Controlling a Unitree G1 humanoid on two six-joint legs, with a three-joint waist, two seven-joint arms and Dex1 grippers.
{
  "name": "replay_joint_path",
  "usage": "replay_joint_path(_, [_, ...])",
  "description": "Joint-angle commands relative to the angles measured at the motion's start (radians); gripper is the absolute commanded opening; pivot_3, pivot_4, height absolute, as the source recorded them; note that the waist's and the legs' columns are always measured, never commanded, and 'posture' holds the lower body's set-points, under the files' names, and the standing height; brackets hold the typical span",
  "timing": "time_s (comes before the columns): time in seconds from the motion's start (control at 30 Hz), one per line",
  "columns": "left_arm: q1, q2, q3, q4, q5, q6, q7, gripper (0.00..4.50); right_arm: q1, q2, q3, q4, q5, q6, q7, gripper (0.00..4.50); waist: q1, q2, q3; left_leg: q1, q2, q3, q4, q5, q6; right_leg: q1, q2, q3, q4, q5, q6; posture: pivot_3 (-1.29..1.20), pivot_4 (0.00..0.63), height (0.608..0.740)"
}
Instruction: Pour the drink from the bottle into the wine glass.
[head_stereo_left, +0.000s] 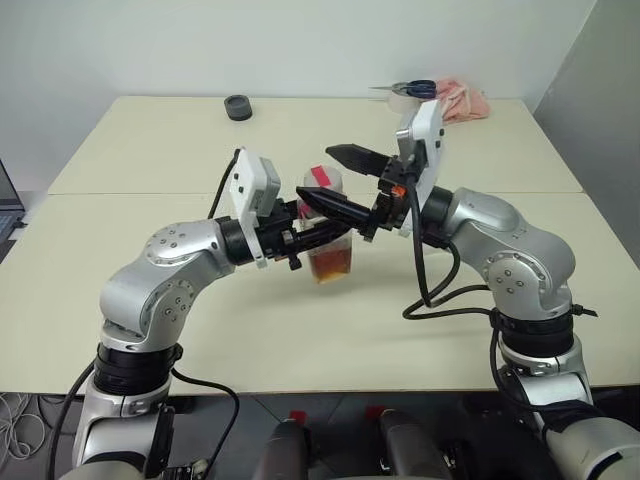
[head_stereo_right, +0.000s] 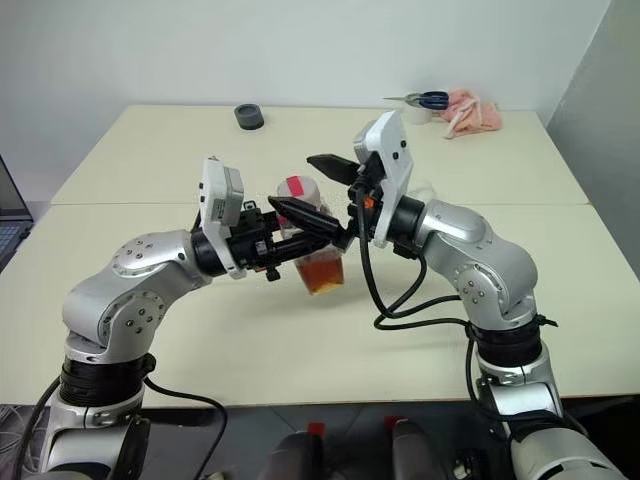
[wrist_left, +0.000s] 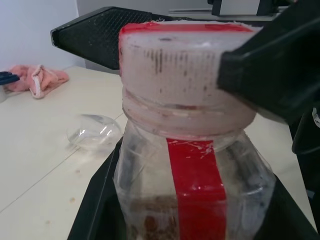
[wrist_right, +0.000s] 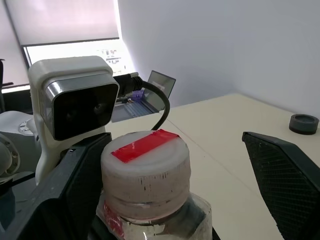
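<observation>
My left gripper (head_stereo_left: 333, 235) is shut on the body of the clear bottle (head_stereo_left: 330, 250) and holds it upright above the table (head_stereo_left: 150, 150). The amber drink (head_stereo_left: 332, 264) fills the bottle's lower part. A red strip runs up its side. The white cap (wrist_right: 145, 167) with red tape on top is on the bottle. My right gripper (head_stereo_left: 345, 182) reaches in from the right and is open, one black finger on each side of the cap. I cannot tell whether they touch it. The wine glass (wrist_left: 94, 131) shows as a clear bowl behind the bottle on the table.
At the table's far edge sit a small black round object (head_stereo_left: 238, 107), blue-handled scissors (head_stereo_left: 415, 90) on a white thing, and a pink cloth (head_stereo_left: 462, 101). A laptop (head_stereo_left: 5, 195) pokes in at the left edge. A seam runs across the tabletop.
</observation>
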Motion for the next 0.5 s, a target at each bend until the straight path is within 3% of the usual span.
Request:
replay_joint_path(0.03, [-0.008, 0.019, 0.02, -0.047, -0.026, -0.006, -0.016, 1.82, 0.01, -0.044, -0.061, -0.03, 0.029, 0.013, 0.011, 4.45, 0.0, 0.0, 0.0, 0.0, 0.0, 0.0, 0.0, 0.0, 0.0, 0.0, 0.0, 0.0, 0.0, 0.0, 0.0, 0.0, 0.15, 0.74])
replay_joint_path(0.5, [-0.007, 0.016, 0.019, -0.056, -0.028, -0.002, -0.01, 1.82, 0.041, -0.112, -0.091, -0.077, 0.128, 0.058, 0.046, 4.45, 0.001, 0.0, 0.0, 0.0, 0.0, 0.0, 0.0, 0.0, 0.0, 0.0, 0.0, 0.0, 0.0, 0.0, 0.0, 0.0, 0.15, 0.74])
